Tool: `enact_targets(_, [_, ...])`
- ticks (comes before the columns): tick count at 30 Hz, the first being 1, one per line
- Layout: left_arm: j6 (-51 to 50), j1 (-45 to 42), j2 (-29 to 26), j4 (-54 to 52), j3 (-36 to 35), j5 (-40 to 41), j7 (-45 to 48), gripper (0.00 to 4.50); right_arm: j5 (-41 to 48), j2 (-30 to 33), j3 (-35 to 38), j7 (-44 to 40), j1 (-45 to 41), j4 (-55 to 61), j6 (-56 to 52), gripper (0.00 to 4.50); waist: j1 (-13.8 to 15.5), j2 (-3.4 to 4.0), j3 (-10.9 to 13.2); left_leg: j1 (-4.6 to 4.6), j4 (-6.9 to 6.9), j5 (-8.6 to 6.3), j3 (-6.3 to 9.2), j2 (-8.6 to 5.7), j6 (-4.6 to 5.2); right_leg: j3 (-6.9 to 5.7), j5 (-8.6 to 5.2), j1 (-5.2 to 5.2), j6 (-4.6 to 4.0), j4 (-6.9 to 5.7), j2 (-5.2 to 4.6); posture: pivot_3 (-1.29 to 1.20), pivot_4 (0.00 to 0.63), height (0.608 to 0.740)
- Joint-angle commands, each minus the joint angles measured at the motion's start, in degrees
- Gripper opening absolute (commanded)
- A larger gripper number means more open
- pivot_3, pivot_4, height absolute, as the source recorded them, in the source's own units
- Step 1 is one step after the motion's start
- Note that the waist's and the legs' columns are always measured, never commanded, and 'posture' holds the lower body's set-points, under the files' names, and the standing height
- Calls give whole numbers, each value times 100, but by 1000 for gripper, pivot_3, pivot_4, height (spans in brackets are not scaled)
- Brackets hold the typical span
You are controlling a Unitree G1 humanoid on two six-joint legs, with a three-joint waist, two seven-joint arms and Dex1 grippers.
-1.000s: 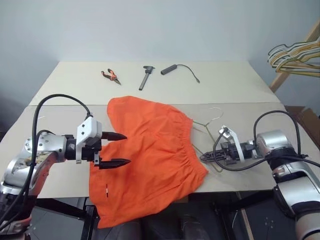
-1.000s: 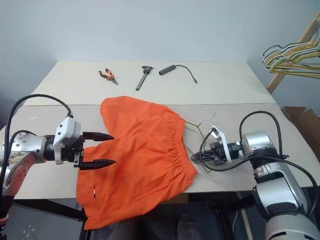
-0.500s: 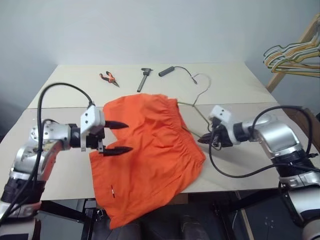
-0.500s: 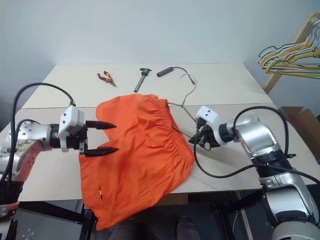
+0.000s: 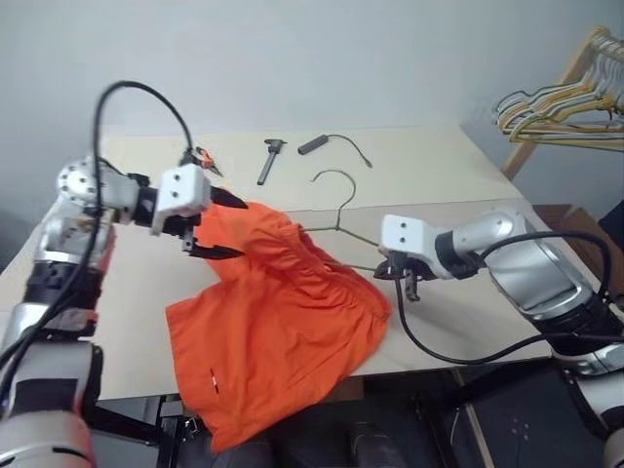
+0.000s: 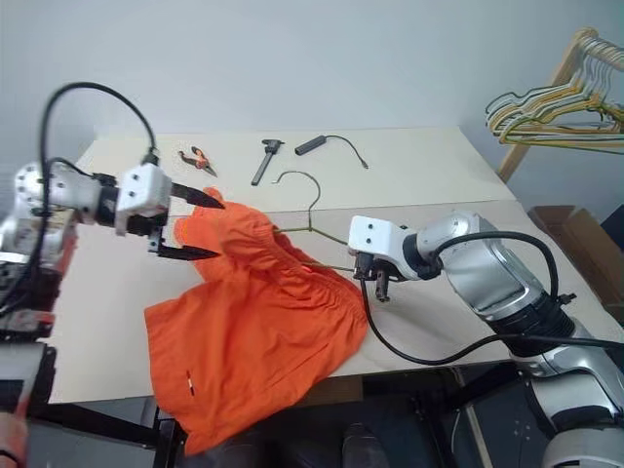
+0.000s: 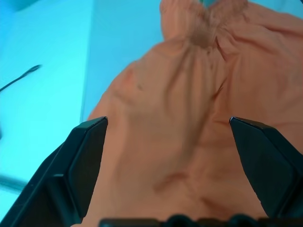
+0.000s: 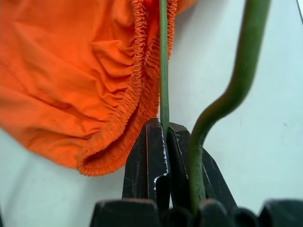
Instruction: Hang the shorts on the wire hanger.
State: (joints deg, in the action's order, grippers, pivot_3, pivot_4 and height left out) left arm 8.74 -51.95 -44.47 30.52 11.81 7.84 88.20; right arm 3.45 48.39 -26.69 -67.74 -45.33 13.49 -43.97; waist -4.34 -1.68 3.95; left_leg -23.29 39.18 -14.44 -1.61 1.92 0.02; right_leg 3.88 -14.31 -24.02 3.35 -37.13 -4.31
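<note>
Meanwhile the right gripper (image 5: 401, 283) pinched the wire hanger (image 5: 336, 229), threading the shorts (image 5: 283, 322); the spread left gripper (image 5: 226, 226) should next grasp the waistband.

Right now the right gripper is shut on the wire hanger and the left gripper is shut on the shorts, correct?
Half right. The right gripper is shut on the wire hanger, as the right wrist view shows. The left gripper is not shut on the shorts: the left wrist view shows its fingers spread wide, with the orange fabric lying between them, ungripped.
</note>
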Motion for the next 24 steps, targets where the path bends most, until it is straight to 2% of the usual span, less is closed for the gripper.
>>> enact_targets(1, [630, -407, 233, 606, 186, -297, 210, 4485, 6, 38, 76, -162, -271, 134, -61, 0, -59, 0, 0, -2, 0, 0, 0, 0, 0, 0, 0, -4, 0, 0, 0, -109, 0, 740])
enact_targets(7, [961, -690, 697, 1240, 475, -636, 345, 4485, -75, 55, -44, -338, -427, 113, -77, 0, -235, 1, -1, -4, 4, 0, 4, 0, 1, 1, 0, -4, 1, -4, -2, -124, 0, 740])
enact_targets(10, [1224, -806, 855, 1569, 627, -1118, -169, 3952, -42, 19, -57, -373, -492, 112, -167, 0, -296, 1, -2, -4, 5, 0, 9, -1, 1, 1, 0, -5, 1, -7, -3, -128, 0, 740])
enact_targets(20, [1302, -853, 872, 1759, 486, -1149, -216, 1106, 94, -26, 28, -399, -630, 125, -525, 0, -497, 1, -2, -5, 6, 0, 18, -3, 2, 1, 1, -7, 2, -15, -6, -134, 0, 740])
enact_targets(21, [1257, -844, 874, 1744, 464, -1120, -208, 991, 104, -31, 30, -388, -631, 128, -550, 0, -516, 1, -2, -5, 6, 0, 19, -3, 2, 1, 1, -8, 2, -16, -6, -134, 0, 740])
enact_targets(22, [1217, -829, 873, 1719, 440, -1080, -179, 571, 110, -39, 30, -367, -631, 130, -583, 0, -528, 1, -2, -5, 6, 0, 21, -3, 2, 1, 1, -7, 2, -16, -6, -133, 0, 740])
enact_targets(24, [1142, -785, 868, 1651, 386, -1025, -162, 40, 85, -62, 10, -292, -619, 137, -645, 0, -556, 1, -2, -5, 7, 0, 23, -4, 2, 1, 1, -7, 2, -16, -7, -133, 0, 740])
